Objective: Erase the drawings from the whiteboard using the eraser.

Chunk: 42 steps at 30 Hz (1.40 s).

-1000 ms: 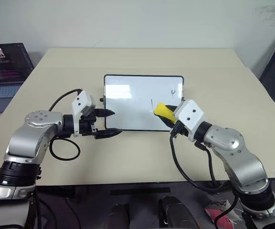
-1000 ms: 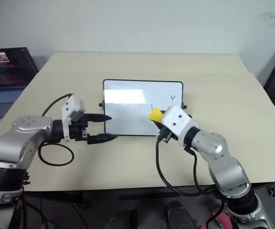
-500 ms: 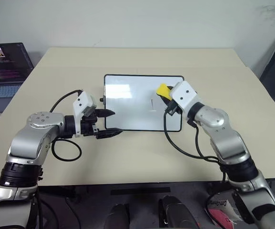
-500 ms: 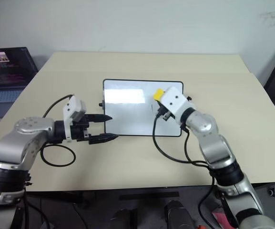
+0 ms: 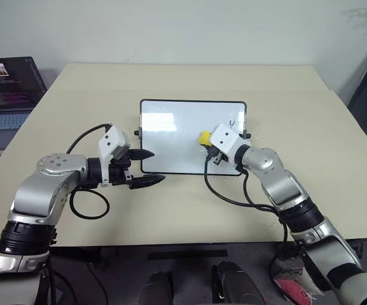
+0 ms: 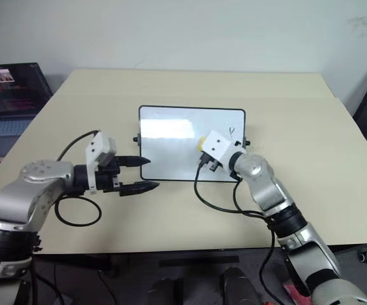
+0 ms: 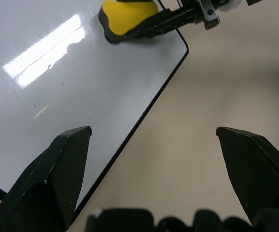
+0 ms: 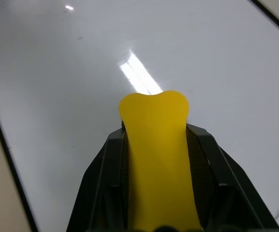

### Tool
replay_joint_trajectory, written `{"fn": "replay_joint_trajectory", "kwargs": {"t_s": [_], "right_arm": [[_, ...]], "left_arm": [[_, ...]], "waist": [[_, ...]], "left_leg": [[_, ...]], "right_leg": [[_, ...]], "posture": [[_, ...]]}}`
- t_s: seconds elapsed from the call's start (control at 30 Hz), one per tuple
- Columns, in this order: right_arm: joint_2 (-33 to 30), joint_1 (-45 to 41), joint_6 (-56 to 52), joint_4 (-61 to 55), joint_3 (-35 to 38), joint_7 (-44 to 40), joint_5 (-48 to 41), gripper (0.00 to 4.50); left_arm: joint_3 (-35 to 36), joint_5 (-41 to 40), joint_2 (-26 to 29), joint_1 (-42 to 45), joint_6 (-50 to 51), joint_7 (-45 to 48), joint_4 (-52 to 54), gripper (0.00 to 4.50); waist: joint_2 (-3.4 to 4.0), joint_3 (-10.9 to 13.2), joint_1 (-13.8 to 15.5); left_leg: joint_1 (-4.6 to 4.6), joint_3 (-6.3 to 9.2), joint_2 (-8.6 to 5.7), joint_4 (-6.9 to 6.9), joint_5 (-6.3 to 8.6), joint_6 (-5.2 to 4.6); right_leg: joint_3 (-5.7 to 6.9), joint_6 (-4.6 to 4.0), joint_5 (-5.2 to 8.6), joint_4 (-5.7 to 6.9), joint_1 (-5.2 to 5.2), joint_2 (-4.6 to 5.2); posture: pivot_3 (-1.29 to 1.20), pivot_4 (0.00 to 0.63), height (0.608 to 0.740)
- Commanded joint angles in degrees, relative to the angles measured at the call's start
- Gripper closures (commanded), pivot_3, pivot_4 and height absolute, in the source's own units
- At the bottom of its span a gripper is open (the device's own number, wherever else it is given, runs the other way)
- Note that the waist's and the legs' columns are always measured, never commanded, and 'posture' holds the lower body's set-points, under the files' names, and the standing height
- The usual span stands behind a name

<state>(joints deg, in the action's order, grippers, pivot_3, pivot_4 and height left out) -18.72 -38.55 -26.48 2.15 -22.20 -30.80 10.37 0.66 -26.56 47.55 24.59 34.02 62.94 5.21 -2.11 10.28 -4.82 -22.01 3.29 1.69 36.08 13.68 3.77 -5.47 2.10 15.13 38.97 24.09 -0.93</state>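
The whiteboard (image 5: 170,133) lies flat in the middle of the table. My right gripper (image 5: 208,141) is shut on the yellow eraser (image 5: 204,137) and holds it down over the right half of the board; the right wrist view shows the eraser (image 8: 156,159) clamped between both fingers (image 8: 105,183). One small dark drawing (image 5: 234,122) shows near the board's upper right corner. Anything under the eraser is hidden. My left gripper (image 5: 146,168) stands open at the board's lower left corner, its fingers (image 7: 57,179) straddling the black edge.
An open laptop (image 5: 5,89) sits on a lower surface beyond the table's left edge. Bare beige table (image 5: 297,95) surrounds the board. Black cables loop from both wrists onto the table.
My right gripper carried the eraser from the board's lower right up to the upper right, then down and left over the thin vertical stroke. The left arm stayed put.
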Motion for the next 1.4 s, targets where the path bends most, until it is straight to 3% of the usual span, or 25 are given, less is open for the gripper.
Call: {"fn": "replay_joint_trajectory", "kwargs": {"t_s": [0.03,0.23,0.47,0.63,0.83,1.13,1.4], "right_arm": [[-2.1,2.1,-4.6,-0.4,-1.4,-2.9,1.3,3.2],[-2.2,0.4,-4.1,-1.0,-0.5,-1.9,2.2,3.2],[2.3,-6.2,-1.9,0.5,2.9,2.1,0.7,3.2],[4.9,-9.3,0.7,8.5,4.1,6.5,1.7,3.2],[5.8,-6.3,2.6,14.7,2.3,5.2,1.8,3.2],[6.0,-0.1,3.3,13.6,-2.0,1.5,3.3,3.2],[7.9,-2.2,6.1,8.2,-0.4,1.9,1.5,3.2]], "left_arm": [[1.9,-0.8,0.6,0.3,0.0,-0.3,2.2,0.0],[1.7,-0.7,0.5,0.6,0.1,-0.2,2.2,0.0],[1.6,-0.7,0.5,0.7,0.2,-0.2,2.2,0.0],[1.5,-0.7,0.4,0.7,0.2,-0.1,2.3,0.0],[1.5,-0.7,0.4,0.7,0.1,0.1,2.4,0.0],[1.3,-0.6,0.2,0.9,0.1,0.0,2.4,0.0],[1.2,-0.4,0.3,1.4,0.0,0.2,1.9,0.0]], "waist": [[-0.01,0.0,0.0],[-0.03,0.0,0.0],[-0.01,0.0,-0.1],[-0.01,0.0,-0.1],[-0.03,0.0,-0.1],[-0.09,-0.1,-0.2],[-0.09,-0.1,-0.2]], "left_leg": [[0.01,-0.01,0.0,0.01,0.0,0.0],[0.11,-0.01,0.0,0.04,-0.01,0.0],[0.04,-0.02,0.0,0.03,-0.01,0.0],[-0.04,0.0,0.01,-0.03,0.01,0.01],[0.07,-0.01,0.0,0.0,0.03,0.03],[1.05,-0.05,0.01,-0.01,0.03,0.02],[1.07,-0.08,0.01,-0.01,0.02,0.03]], "right_leg": [[-0.01,0.0,0.0,0.0,-0.02,0.0],[-0.01,0.03,-0.04,0.03,-0.08,0.0],[-0.02,0.05,-0.07,0.02,-0.02,0.0],[0.01,-0.23,-0.15,-0.01,0.05,0.0],[-0.01,-0.08,-0.06,-0.01,-0.04,0.01],[-0.07,-0.08,0.04,0.0,-0.93,0.0],[-0.1,-0.1,0.0,0.01,-0.91,-0.01]], "posture": [[0.0,0.15,0.74],[0.0,0.15,0.74],[0.0,0.15,0.74],[0.0,0.15,0.74],[0.0,0.15,0.74],[0.0,0.15,0.74],[0.0,0.15,0.74]]}}
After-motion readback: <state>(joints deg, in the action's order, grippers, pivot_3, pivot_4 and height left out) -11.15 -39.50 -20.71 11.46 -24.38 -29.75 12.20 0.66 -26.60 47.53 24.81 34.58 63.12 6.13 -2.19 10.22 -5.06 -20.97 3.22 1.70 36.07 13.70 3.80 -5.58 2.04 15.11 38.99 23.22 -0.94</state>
